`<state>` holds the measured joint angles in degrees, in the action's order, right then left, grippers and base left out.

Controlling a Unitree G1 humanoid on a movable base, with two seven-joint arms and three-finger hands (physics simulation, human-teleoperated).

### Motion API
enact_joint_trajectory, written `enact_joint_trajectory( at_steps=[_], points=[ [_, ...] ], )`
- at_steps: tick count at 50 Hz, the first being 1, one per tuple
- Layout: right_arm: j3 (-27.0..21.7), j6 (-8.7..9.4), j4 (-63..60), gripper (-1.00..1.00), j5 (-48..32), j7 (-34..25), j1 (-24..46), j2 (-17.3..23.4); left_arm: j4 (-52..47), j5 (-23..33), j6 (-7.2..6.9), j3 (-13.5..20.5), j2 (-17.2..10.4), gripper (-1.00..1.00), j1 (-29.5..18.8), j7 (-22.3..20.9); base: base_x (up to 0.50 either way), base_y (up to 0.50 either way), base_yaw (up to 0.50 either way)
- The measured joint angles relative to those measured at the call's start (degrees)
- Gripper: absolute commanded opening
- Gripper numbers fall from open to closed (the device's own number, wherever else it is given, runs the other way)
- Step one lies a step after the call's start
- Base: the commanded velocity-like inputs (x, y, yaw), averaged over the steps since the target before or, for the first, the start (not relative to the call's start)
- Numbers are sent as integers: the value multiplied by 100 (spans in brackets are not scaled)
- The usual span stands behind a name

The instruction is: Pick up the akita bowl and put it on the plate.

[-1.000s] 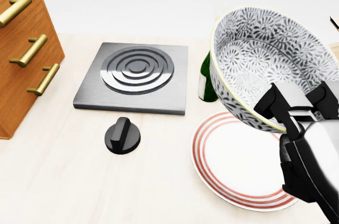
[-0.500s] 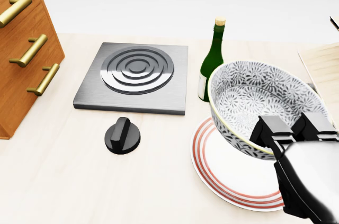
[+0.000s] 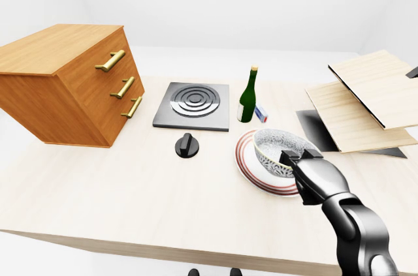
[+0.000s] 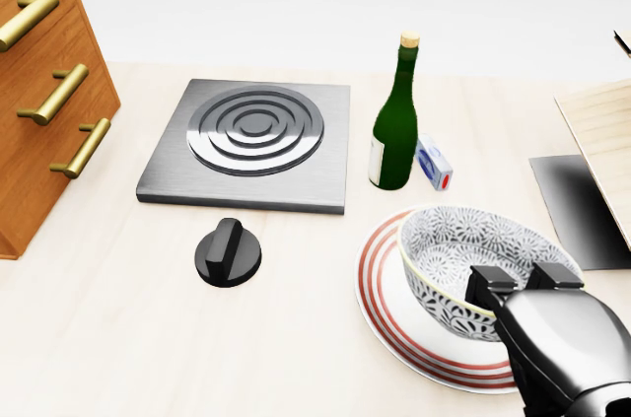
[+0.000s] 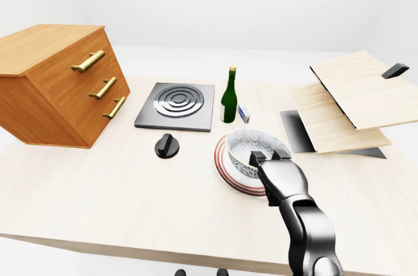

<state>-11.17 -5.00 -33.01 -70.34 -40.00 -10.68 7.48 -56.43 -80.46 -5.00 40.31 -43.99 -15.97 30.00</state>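
The akita bowl (image 4: 458,244), white with a dense black floral pattern, sits tilted inside the red-ringed white plate (image 4: 392,318) at the lower right of the head view. My right hand (image 4: 523,281) reaches in from the bottom right. Its dark fingers (image 4: 490,284) clasp the bowl's near rim, so it is shut on the bowl. The bowl's base appears to rest on the plate, though the hand hides the near side. My left hand shows in no view.
A green bottle (image 4: 393,126) and a small box (image 4: 434,164) stand just above the plate. Left of them are a grey burner plate (image 4: 251,141) and a black knob (image 4: 228,252). A wooden drawer cabinet (image 4: 39,92) fills the left edge. Wooden boards (image 3: 366,100) over a dark mat (image 4: 582,205) lie right.
The bowl has come down from a high, tilted position to the plate, still tilted, and my right hand has come down with it. The bottle is uncovered again.
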Motion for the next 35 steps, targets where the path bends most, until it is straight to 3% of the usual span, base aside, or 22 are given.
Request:
enact_joint_trajectory(
  at_steps=[17, 35],
  points=[
    [-122, 0, 201, -100, 55, 0, 305, 161, -30, 13, 0, -21, 26, 100, 14, 0, 0, 0, 0],
    [125, 0, 800, -100, -75, 0, 693, 264, -27, 15, 0, -35, 28, 100, -5, 0, 0, 0, 0]
  ],
)
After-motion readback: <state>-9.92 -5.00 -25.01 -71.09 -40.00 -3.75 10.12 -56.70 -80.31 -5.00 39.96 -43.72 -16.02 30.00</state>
